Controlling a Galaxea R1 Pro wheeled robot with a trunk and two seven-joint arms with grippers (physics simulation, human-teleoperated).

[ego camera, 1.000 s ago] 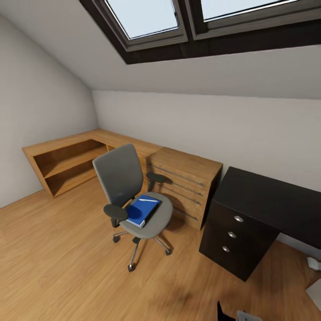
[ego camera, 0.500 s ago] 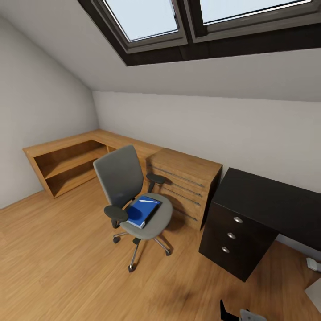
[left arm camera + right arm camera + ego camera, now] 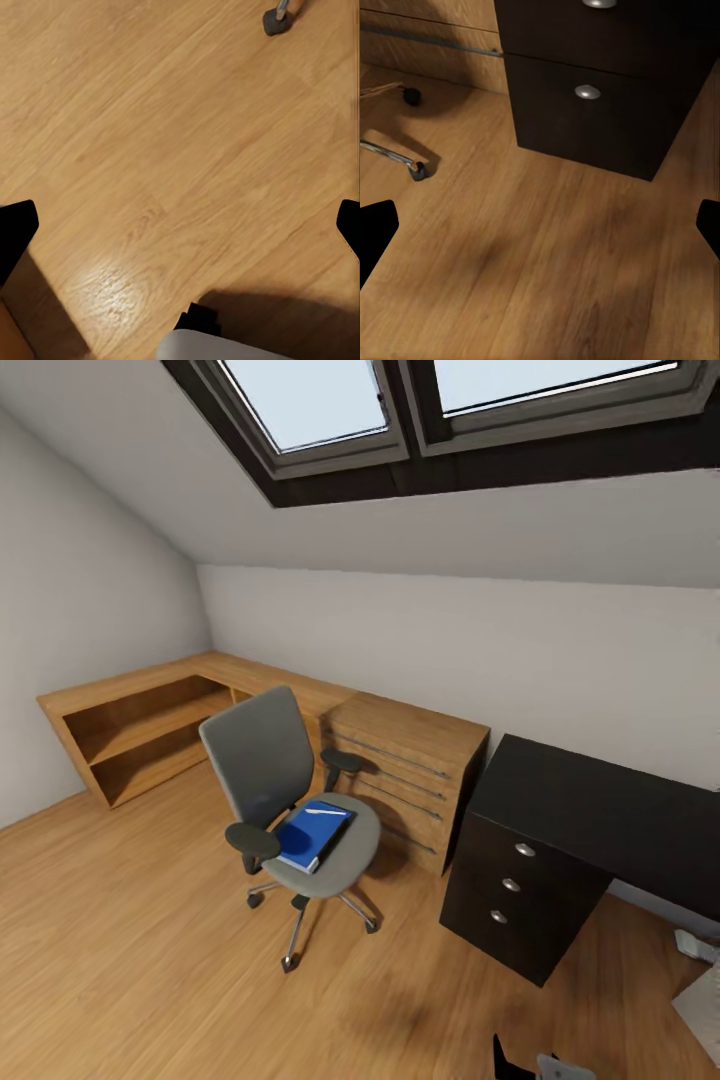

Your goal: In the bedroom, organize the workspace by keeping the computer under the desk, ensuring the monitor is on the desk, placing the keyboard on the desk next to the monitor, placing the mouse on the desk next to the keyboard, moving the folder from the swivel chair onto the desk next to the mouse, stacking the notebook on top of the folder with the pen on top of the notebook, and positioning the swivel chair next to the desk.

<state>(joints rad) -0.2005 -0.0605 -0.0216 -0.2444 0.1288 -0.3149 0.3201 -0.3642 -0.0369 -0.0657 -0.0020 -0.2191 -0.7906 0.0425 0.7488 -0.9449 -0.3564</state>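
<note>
Pale wood makes up the open shelf unit [image 3: 140, 735] at the far left, whose two compartments are seen bare as far as can be told. Just right of it, on the wooden floor [image 3: 130, 950], the swivel chair [image 3: 290, 800] is placed, its grey seat carrying the folder [image 3: 312, 836], which lies flat with the pen [image 3: 322, 812] resting on its far end. A notebook cannot be told apart from the folder at this size. Behind the chair, a light wooden drawer chest [image 3: 415, 775] is set against the far wall, its drawers closed. Immediately right of the chest the desk [image 3: 600, 810] is found, its glossy black surface bare where visible and its three silver-knobbed drawers [image 3: 510, 883] shut. At the right edge, on the floor near the desk, a small pale object [image 3: 695, 945] and part of a pale grey box [image 3: 705, 1010] are partly cut off and cannot be identified.

In the left wrist view the left gripper [image 3: 180, 229] is held over bare floor, jaws spread wide with nothing between them; a chair caster [image 3: 275, 21] is seen beyond. In the right wrist view the right gripper [image 3: 540, 229] is likewise spread wide and empty, above the floor before the desk's lower drawers.
</note>
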